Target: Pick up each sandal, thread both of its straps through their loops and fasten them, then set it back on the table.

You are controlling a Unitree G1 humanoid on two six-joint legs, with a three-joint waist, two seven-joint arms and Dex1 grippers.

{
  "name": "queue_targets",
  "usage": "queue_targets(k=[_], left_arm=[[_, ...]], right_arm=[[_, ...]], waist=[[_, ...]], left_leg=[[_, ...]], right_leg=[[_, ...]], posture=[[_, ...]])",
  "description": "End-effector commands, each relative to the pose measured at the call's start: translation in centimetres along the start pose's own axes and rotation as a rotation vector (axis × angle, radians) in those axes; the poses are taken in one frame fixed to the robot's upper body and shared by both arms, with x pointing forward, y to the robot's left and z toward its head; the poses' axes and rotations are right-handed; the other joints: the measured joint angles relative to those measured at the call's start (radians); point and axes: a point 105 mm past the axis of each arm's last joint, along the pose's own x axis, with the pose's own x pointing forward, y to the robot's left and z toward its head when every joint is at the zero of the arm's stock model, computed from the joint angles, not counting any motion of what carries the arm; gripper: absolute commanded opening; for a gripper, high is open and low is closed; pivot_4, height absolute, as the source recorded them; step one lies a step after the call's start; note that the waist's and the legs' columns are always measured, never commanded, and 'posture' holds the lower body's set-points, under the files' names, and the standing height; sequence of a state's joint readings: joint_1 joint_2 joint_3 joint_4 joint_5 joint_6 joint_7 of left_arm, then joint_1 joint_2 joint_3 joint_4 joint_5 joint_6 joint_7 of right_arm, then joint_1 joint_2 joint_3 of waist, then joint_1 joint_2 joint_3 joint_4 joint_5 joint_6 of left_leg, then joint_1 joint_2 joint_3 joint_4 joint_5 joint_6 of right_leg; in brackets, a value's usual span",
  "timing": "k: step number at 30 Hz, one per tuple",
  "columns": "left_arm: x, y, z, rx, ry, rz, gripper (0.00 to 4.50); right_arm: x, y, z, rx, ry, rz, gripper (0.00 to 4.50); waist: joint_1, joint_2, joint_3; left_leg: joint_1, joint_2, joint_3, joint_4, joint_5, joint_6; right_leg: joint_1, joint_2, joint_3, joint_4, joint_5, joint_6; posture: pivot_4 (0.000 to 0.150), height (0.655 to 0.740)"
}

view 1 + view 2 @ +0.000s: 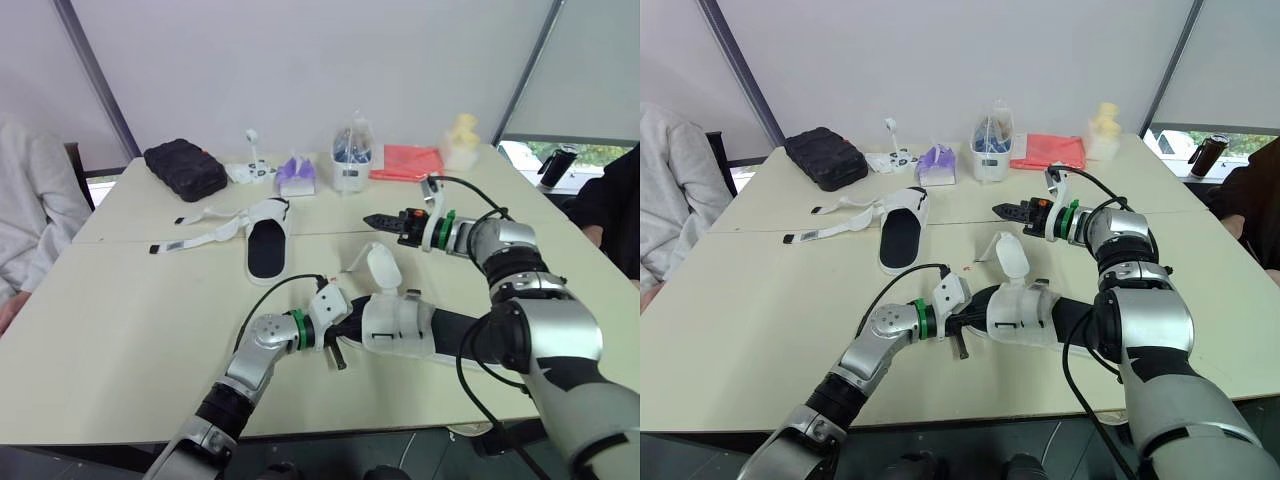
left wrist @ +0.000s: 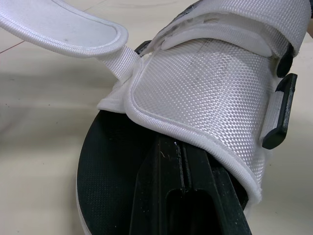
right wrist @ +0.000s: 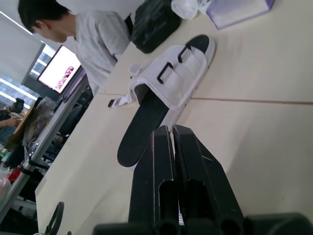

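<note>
The near sandal (image 1: 400, 325), white upper on a black sole, lies on the table's front half with one strap flap (image 1: 383, 265) standing up. My left gripper (image 1: 345, 328) is shut at its toe end, fingers resting on the black insole (image 2: 107, 161) with the tips tucked under the upper's edge (image 2: 195, 88). The second sandal (image 1: 268, 240) lies farther back, its two straps (image 1: 200, 228) spread out flat to the left. My right gripper (image 1: 375, 220) is shut and empty, hovering over the table right of that sandal (image 3: 168, 81).
Along the back edge stand a black case (image 1: 185, 168), a purple tissue pack (image 1: 297, 175), a clear container (image 1: 352, 160), a red cloth (image 1: 405, 162) and a yellow object (image 1: 462, 140). One person (image 1: 30, 200) sits at the left, another (image 1: 610, 205) at the right.
</note>
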State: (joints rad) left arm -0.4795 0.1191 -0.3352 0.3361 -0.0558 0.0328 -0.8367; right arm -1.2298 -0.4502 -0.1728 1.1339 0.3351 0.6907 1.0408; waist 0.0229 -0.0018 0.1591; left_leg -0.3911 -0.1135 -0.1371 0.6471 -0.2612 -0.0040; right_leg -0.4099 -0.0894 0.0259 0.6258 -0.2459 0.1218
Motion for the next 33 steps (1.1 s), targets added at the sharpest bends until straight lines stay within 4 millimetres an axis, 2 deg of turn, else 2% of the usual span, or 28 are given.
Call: queue_targets(k=[1,8,13,14,16,22,26,30,33], left_arm=[[-0.2,-0.3,-2.3,-0.052,0.085,-0.006,0.00],[-0.1,-0.3,-2.3,-0.054,0.085,-0.011,0.00],[-0.1,-0.3,-2.3,-0.052,0.087,-0.016,0.00],[-0.1,-0.3,-2.3,-0.051,0.087,-0.017,0.00],[-0.1,-0.3,-2.3,-0.049,0.088,-0.016,0.00],[-0.4,-0.3,-2.5,-0.059,0.091,-0.011,0.00],[-0.4,-0.4,-2.6,-0.059,0.091,-0.013,0.00],[-0.1,-0.6,-2.5,-0.053,0.091,-0.021,0.00],[-0.2,-0.6,-2.5,-0.051,0.092,-0.019,0.00]], right_arm=[[-0.5,0.7,1.6,-0.048,-0.042,0.025,0.08],[-1.6,1.0,3.0,-0.048,-0.088,0.035,0.08],[-2.4,0.4,2.0,-0.109,-0.030,0.021,0.08],[-2.6,0.5,2.0,-0.106,-0.032,0.025,0.61],[-3.2,0.7,2.0,-0.108,-0.017,0.048,1.34],[-6.1,-0.7,0.2,-0.184,0.164,-0.007,4.42],[-6.7,-0.9,-1.3,-0.175,0.249,0.028,4.42],[-5.6,-0.8,-3.3,-0.162,0.322,0.087,4.42],[-4.8,-0.8,-3.8,-0.172,0.329,0.102,4.42]], waist=[[-0.002,0.000,0.000],[-0.008,0.000,0.000],[-0.009,0.000,0.000],[-0.009,0.000,0.000],[-0.008,0.000,0.000],[-0.011,0.000,0.000],[-0.013,0.001,0.000],[-0.012,0.001,0.000],[-0.010,0.001,0.000]], left_leg=[[0.000,0.000,0.000,0.000,0.000,0.000],[0.000,0.000,0.000,0.000,0.000,0.000],[0.000,0.000,0.000,0.000,0.000,0.000],[0.000,0.000,0.000,0.000,0.000,0.000],[0.000,0.000,0.000,0.000,0.000,0.000],[0.000,0.000,0.000,0.000,0.000,0.000],[0.000,0.000,0.000,0.000,0.000,0.000],[0.000,0.000,0.000,0.000,0.000,0.000],[0.000,0.000,0.000,0.000,0.000,0.000]], right_leg=[[0.000,0.000,0.000,0.000,0.000,0.000],[0.000,0.000,0.000,0.000,0.000,0.000],[0.000,0.000,0.000,0.000,0.000,0.000],[0.000,0.000,0.000,0.000,0.000,0.000],[0.000,0.000,0.000,0.000,0.000,0.000],[0.000,-0.001,0.000,0.000,0.000,0.000],[0.000,0.000,0.000,0.000,0.000,0.000],[0.000,0.000,0.000,0.000,0.000,0.000],[0.000,0.000,0.000,0.000,0.000,0.000]], posture=[[0.150,0.7400],[0.150,0.7400],[0.150,0.7400],[0.150,0.7400],[0.150,0.7400],[0.150,0.7400],[0.150,0.7400],[0.150,0.7400],[0.150,0.7400]])
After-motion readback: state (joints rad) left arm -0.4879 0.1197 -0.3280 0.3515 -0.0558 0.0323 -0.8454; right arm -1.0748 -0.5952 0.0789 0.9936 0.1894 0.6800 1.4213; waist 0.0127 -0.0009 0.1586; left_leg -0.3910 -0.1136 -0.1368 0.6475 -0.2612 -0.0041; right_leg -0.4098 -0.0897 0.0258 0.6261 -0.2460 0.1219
